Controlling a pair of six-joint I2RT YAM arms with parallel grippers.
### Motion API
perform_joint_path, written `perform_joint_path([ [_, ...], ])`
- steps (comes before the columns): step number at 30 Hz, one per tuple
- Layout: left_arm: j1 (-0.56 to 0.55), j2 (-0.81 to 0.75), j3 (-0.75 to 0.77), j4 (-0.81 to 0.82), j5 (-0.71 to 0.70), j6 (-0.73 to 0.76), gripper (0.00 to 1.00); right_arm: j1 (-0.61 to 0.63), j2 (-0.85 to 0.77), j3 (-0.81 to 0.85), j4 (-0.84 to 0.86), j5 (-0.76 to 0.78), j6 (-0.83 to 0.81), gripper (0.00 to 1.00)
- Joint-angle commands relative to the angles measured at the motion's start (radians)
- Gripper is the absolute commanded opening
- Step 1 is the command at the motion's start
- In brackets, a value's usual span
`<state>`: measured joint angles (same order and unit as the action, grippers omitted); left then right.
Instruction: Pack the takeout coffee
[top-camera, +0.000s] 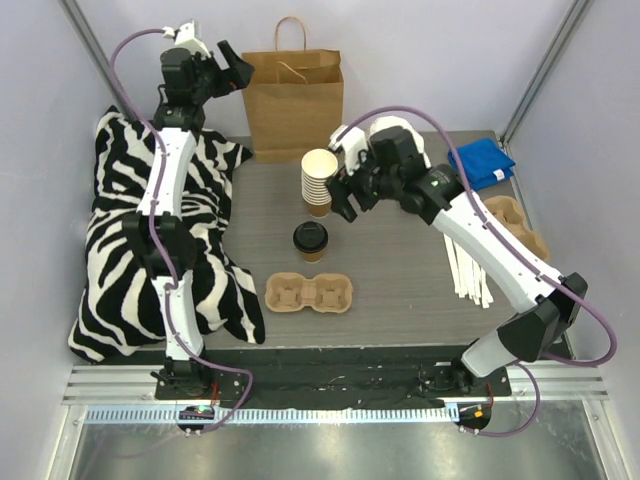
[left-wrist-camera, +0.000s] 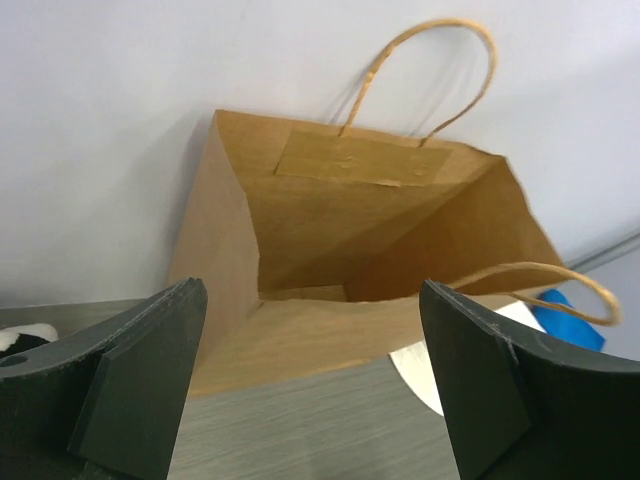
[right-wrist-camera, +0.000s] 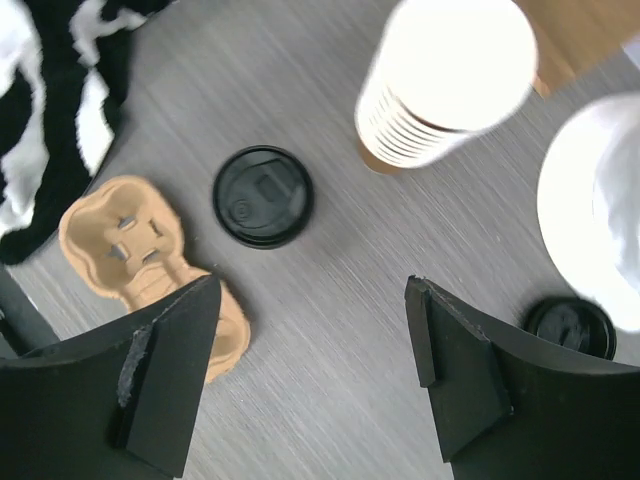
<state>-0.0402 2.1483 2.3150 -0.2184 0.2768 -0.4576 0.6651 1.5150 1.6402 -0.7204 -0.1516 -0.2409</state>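
The takeout coffee (top-camera: 310, 239), a small brown cup with a black lid, stands mid-table; in the right wrist view it shows from above (right-wrist-camera: 262, 196). My right gripper (top-camera: 344, 190) is open and empty, hovering just right of the stack of lidless cups (top-camera: 320, 180) and above bare table (right-wrist-camera: 310, 300), right of the coffee. My left gripper (top-camera: 238, 72) is open and empty, raised at the back left, facing the open mouth of the brown paper bag (left-wrist-camera: 350, 230). The bag (top-camera: 295, 100) stands upright at the back.
A pulp cup carrier (top-camera: 310, 293) lies in front of the coffee, a second carrier (top-camera: 515, 225) at the right. White strips (top-camera: 465, 265), a blue cloth (top-camera: 482, 160) and a zebra cloth (top-camera: 150, 240) are around. A loose black lid (right-wrist-camera: 570, 325) lies under my right arm.
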Motion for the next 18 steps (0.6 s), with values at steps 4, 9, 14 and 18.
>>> perform_joint_path([
  [4,-0.006,0.113,0.106,0.056,-0.136,0.049,0.84,-0.105,-0.016,0.023,-0.040,-0.068,0.091,0.82],
  [9,-0.012,0.137,0.115,0.002,-0.117,0.092,0.74,-0.151,-0.027,0.026,-0.057,-0.072,0.095,0.82],
  [14,-0.012,0.159,0.149,-0.065,-0.125,0.129,0.56,-0.186,-0.018,0.055,-0.070,-0.071,0.097,0.82],
  [18,-0.009,0.137,0.120,-0.065,-0.088,0.119,0.31,-0.213,-0.027,0.067,-0.076,-0.068,0.094,0.82],
])
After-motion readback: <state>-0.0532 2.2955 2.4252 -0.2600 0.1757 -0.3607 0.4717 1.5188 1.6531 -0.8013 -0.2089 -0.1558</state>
